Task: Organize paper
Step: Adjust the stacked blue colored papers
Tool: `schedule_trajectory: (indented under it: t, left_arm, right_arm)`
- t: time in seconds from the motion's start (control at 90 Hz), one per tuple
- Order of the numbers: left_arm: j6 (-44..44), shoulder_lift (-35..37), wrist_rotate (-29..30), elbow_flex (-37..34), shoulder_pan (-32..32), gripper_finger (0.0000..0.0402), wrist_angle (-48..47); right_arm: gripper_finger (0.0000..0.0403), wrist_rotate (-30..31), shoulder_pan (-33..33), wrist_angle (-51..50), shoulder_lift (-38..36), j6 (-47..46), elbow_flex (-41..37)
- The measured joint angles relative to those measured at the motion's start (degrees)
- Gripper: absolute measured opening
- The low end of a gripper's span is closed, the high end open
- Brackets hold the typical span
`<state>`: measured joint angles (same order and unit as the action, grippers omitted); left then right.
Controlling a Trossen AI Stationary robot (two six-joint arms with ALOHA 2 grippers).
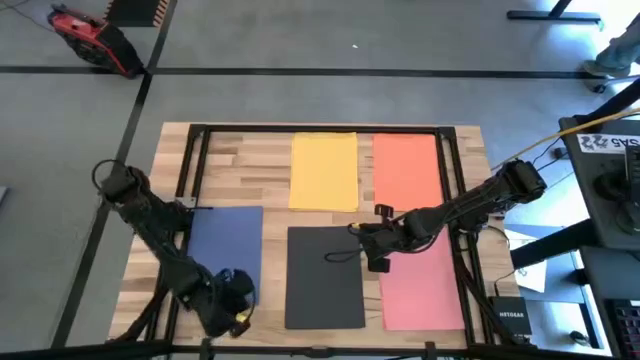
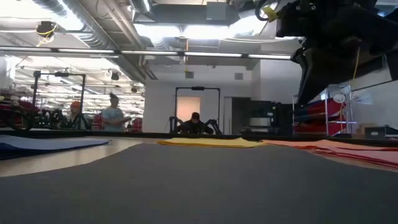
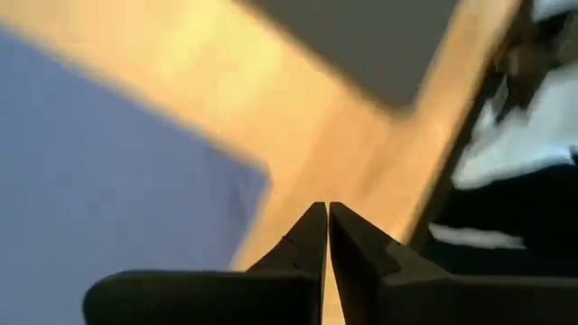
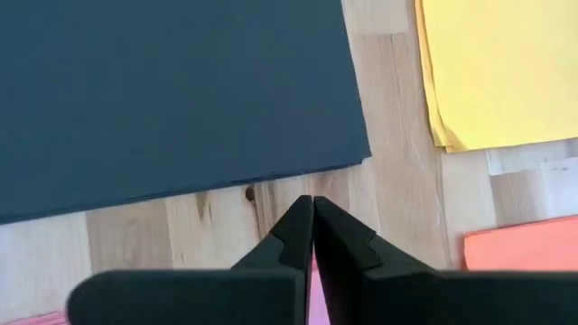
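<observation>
Five stacks of sheets are lying flat on the table: one blue, one dark grey, one yellow, one orange, one pink.

Right gripper, fingers pressed together, is hovering between the grey and pink stacks, yellow and orange beyond it.

Left gripper, fingers together, is hanging beside the blue stack's near corner.

Overhead, table-level, 2 close wrist cams.
</observation>
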<state>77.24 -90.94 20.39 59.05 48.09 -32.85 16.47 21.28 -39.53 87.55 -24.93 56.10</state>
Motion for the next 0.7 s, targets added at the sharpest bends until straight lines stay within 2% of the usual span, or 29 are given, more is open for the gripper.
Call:
schedule_trajectory:
  t: [0.078, 0.222, 0.289, 0.467, 0.7]
  left_arm:
    - [-7.65, -0.31, -0.04, -1.08, -4.45, 0.0, 0.5]
    - [-22.94, -1.86, -3.77, -4.81, -13.65, 0.0, 10.48]
    - [-27.18, -3.2, -5.25, -5.82, -17.12, 0.0, 11.72]
    - [-30.81, -5.75, -9.1, -8.59, -22.52, 0.0, 10.89]
    - [-27.97, -5.9, -9.5, -10.84, -21.45, 0.0, 11.0]
  right_arm:
    - [0.0, 0.05, 0.0, 1.18, 0.0, 0.46, 0.0]
    - [0.0, 0.12, 0.0, 2.26, 0.0, 1.33, 0.0]
    - [0.0, 0.17, 0.0, 2.15, 0.0, 1.34, 0.0]
    - [0.0, 0.23, 0.0, 2.03, 0.0, 1.34, 0.0]
    - [0.0, 0.26, 0.0, 1.92, 0.0, 1.32, 0.0]
